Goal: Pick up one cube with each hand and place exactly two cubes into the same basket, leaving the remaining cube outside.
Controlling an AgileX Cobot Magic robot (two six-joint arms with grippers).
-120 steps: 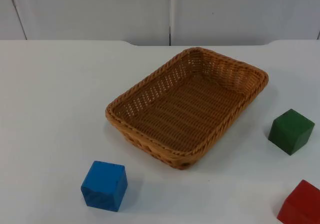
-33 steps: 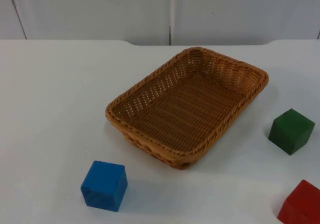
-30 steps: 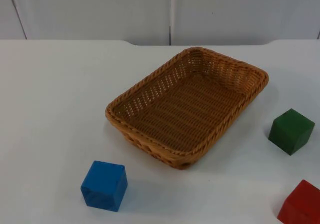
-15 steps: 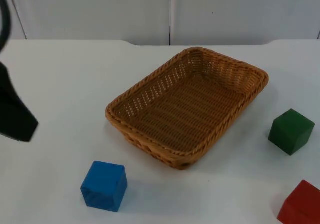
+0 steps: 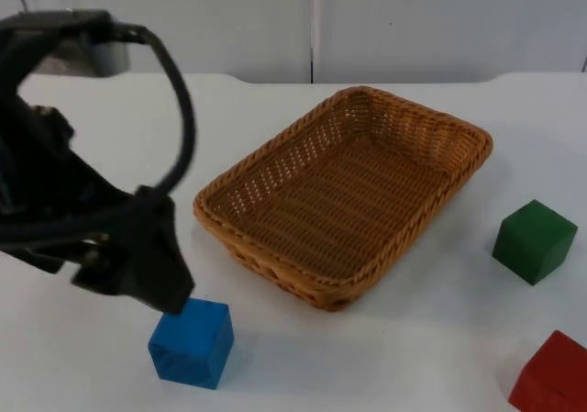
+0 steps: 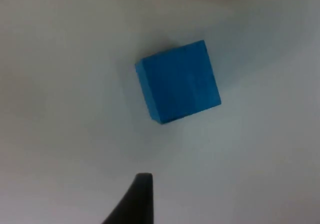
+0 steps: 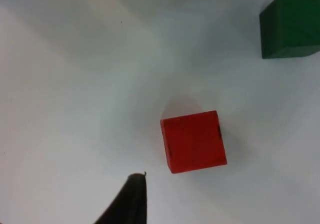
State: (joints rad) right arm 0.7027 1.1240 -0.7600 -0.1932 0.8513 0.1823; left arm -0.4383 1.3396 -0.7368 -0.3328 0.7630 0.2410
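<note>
Top view: left end effector (image 5: pixel 147 279) still well above counter, approaching blue cube (image 5: pixel 192 341) for pick; finger spread cannot tell. Woven wicker basket (image 5: pixel 344 192) mid-counter, empty. Green cube (image 5: pixel 534 241), red cube (image 5: pixel 553 375) on white counter (image 5: pixel 92 137).

Left wrist view: blue cube, matte, square-edged, ungrasped.

Right wrist view: right end effector above red cube; opening cannot tell.

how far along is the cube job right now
Nothing is placed yet: the basket holds no cubes. In hand: the left hand is approaching the blue cube without touching it; the right wrist view looks down on the red cube. Left: grasp two cubes, drop both in, and leave one, perhaps the green cube, outside.
</note>
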